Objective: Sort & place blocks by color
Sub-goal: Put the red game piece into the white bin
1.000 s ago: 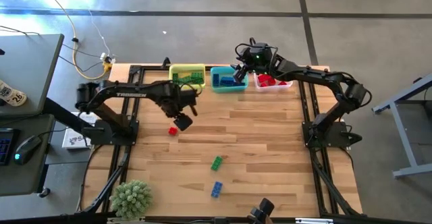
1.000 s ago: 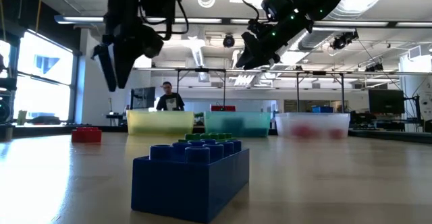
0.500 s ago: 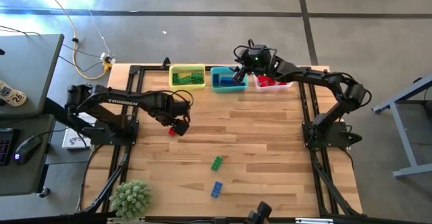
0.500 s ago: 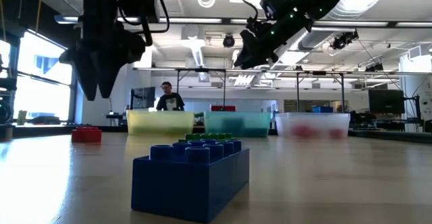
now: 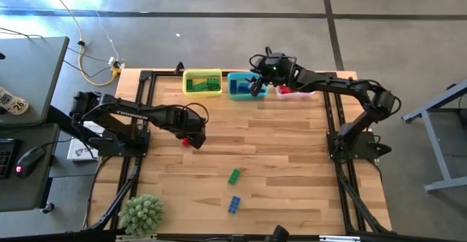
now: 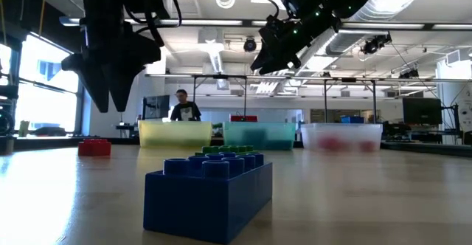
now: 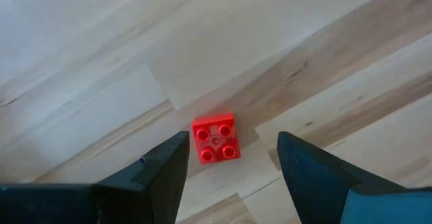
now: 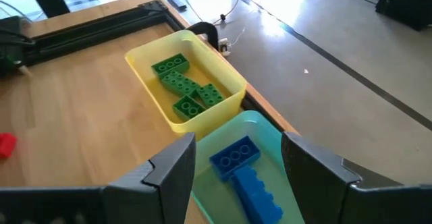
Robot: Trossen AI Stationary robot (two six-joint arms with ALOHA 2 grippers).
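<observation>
The spread left gripper [image 7: 229, 158] is poised above the red block [image 7: 216, 138]; descent and closure are required next.

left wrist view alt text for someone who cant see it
A small red four-stud block lies studs-up on the pale wooden table, seen from directly above. The left gripper is open, with a dark finger on either side of the block, not touching it.

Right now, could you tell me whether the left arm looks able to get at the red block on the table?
Probably yes. The left gripper hangs open just above the red block, which lies alone on bare wood between the fingers. Nothing stands in the way; the right gripper is far off over the teal bin.
</observation>
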